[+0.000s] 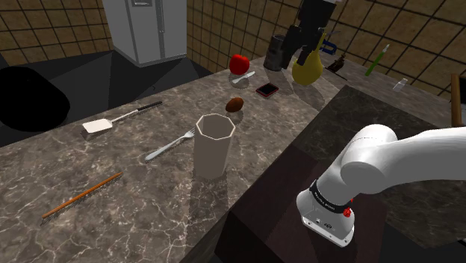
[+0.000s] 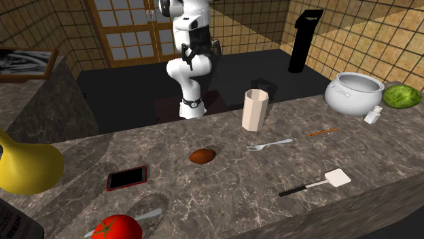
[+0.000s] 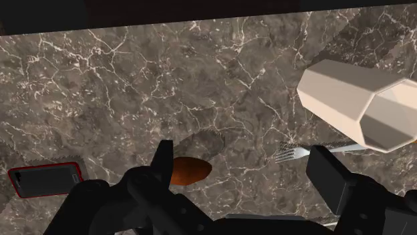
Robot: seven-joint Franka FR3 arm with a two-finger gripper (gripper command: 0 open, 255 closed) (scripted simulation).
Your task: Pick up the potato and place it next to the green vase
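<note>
The gripper hangs over the counter, fingers apart; the potato lies between them, close by one finger; the pale vase stands beyond the other.

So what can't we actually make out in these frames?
Wrist view: potato partly behind a gripper finger; beige octagonal container cut off by the frame edge; fork handle runs behind that container.
Second exterior view: red tomato cut off by the bottom edge.
</note>
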